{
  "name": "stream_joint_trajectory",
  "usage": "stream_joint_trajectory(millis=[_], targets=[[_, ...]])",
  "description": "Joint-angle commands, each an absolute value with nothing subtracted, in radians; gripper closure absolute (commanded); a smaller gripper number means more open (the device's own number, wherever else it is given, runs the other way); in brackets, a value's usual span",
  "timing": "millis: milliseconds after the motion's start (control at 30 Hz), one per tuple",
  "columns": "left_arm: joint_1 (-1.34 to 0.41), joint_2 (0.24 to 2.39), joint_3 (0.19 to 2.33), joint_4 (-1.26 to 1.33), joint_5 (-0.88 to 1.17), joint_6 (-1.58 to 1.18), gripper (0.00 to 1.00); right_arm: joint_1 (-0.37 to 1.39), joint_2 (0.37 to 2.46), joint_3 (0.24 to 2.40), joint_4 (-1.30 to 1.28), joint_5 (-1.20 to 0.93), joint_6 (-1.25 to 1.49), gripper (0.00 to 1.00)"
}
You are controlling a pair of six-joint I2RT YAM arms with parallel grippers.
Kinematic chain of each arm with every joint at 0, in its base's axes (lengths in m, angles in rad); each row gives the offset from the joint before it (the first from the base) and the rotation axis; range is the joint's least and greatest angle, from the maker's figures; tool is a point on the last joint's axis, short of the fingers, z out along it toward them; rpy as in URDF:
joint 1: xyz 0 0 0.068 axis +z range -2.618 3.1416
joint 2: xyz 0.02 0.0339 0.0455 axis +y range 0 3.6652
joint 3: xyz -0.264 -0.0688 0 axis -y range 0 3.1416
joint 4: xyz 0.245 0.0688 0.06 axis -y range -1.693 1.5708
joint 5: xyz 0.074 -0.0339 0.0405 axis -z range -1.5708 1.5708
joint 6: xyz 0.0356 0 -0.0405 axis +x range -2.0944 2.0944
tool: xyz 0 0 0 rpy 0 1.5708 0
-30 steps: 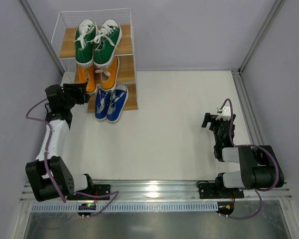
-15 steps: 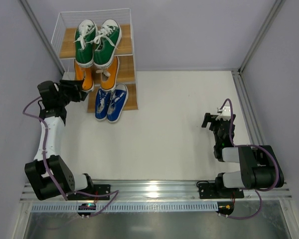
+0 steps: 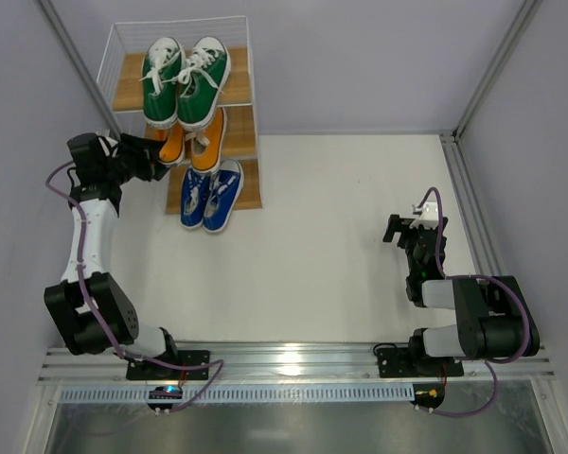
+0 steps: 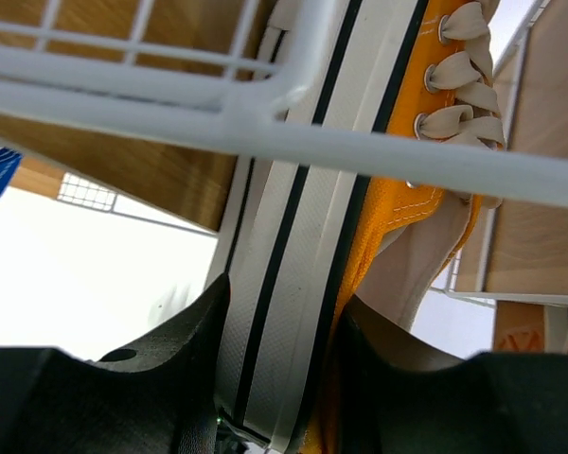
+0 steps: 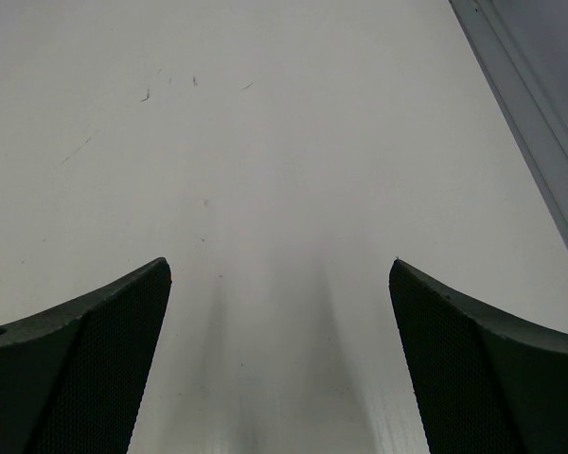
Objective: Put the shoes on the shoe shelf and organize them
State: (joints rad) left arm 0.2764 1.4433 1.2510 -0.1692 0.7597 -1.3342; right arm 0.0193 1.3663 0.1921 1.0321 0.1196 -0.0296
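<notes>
The shoe shelf [image 3: 241,123] stands at the far left. The green pair [image 3: 185,78] sits on its top tier. The blue pair [image 3: 211,196] sits on the bottom tier. On the middle tier one orange shoe [image 3: 206,138] lies flat. My left gripper [image 3: 154,161] is shut on the other orange shoe [image 3: 171,148] at the shelf's left side. In the left wrist view its white sole [image 4: 293,274] sits between my fingers [image 4: 185,331], behind the white wire frame [image 4: 265,132]. My right gripper [image 3: 395,230] is open and empty over the bare table [image 5: 284,189].
Grey walls close in the white table on the left, back and right. A metal rail [image 3: 293,359] runs along the near edge by the arm bases. A metal strip [image 5: 530,113] edges the table on the right.
My left gripper has moved toward the back and left along the shelf's side, holding the left orange shoe, which has moved further back into the shelf. The right arm has not moved.
</notes>
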Motion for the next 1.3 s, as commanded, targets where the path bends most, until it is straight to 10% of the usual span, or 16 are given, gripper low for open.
stream_joint_trajectory(millis=[0,1267], targets=[[0.281,1.399,1.324,-0.205,0.759,-1.246,1.00,0.015,1.365,0.209,1.109,0.112,-0.026,0.03],[0.212,1.431,1.190,-0.034,0.696,-1.379,1.00,0.015,1.365,0.209,1.109,0.110,-0.026,0.03]])
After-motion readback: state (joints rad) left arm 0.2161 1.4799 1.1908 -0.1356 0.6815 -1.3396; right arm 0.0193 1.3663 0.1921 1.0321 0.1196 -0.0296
